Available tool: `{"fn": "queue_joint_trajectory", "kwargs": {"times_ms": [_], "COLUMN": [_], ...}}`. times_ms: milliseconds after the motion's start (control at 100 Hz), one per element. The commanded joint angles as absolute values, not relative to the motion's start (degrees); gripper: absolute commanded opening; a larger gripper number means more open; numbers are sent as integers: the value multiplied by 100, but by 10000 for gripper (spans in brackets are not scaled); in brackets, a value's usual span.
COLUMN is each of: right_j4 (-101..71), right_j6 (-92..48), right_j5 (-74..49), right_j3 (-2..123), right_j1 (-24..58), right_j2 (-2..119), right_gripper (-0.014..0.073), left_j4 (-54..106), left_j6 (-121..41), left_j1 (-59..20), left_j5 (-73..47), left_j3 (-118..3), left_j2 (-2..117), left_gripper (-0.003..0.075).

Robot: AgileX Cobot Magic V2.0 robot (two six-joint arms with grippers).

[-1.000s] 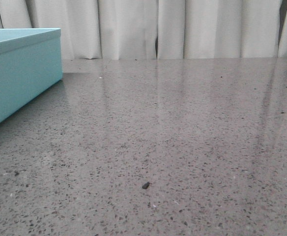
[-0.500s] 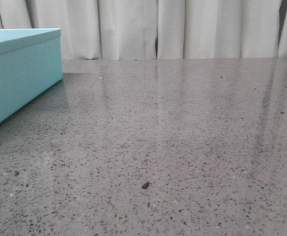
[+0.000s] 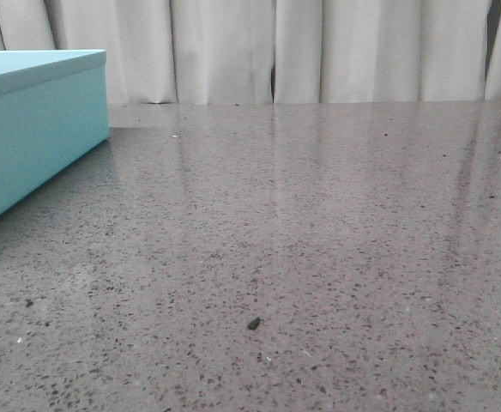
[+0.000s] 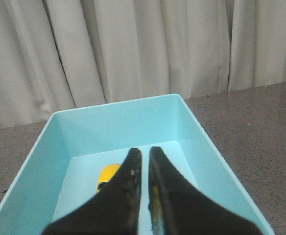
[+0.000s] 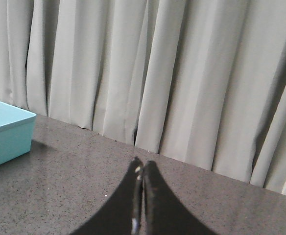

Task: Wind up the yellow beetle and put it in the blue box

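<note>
- Front view: the large light turquoise-blue rectangular box [image 3: 36, 129] is sitting at the far left of the speckled grey stone tabletop [image 3: 319, 240], its near side running out of frame. A small dark crumb [image 3: 254, 324] is lying on the tabletop toward the front, well apart from the box. Pale pleated curtains [image 3: 319, 51] are hanging behind the tabletop. Neither arm is showing in this view, and the toy car is not showing here either.
- Left wrist view: the left gripper [image 4: 145, 152] is hovering above the open blue box [image 4: 202, 132], its two black fingers [image 4: 128, 181] lying nearly together with only a thin slit between them and nothing gripped. The small glossy yellow toy beetle car [image 4: 108, 175] is resting on the floor of the box, partly hidden behind the left finger, so only one rounded end of it is showing. The fingers are not touching the car. Grey tabletop is showing on both sides of the box, with the curtains beyond.
- Right wrist view: the right gripper [image 5: 143, 166] is hanging over bare tabletop, its black fingers [image 5: 157, 196] pressed together and empty. A corner of the blue box [image 5: 8, 132] is showing at the edge of the picture, well apart from the fingers, and the curtains are filling the background.
</note>
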State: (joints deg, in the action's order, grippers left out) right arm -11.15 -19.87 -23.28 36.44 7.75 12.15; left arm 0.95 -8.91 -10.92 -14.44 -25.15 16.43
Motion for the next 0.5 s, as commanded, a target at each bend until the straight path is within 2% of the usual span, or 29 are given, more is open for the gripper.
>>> {"fn": "queue_joint_trajectory", "kwargs": {"times_ms": [0, 490], "right_j4": [-1106, -1106], "right_j6": [-2033, -2033], "right_j5": [-1812, -1812], "right_j3": [3760, 3760], "right_j1": [785, 785], "right_j2": [1282, 1282], "right_gripper": [-49, -49], "left_j4": [89, 89], "left_j6": [-856, -856], "left_j1": [-1117, -1128], "left_j5": [-1014, -962], "left_j3": [-2608, -2608], "left_j2": [1381, 1058], "left_gripper": [-19, -19]}}
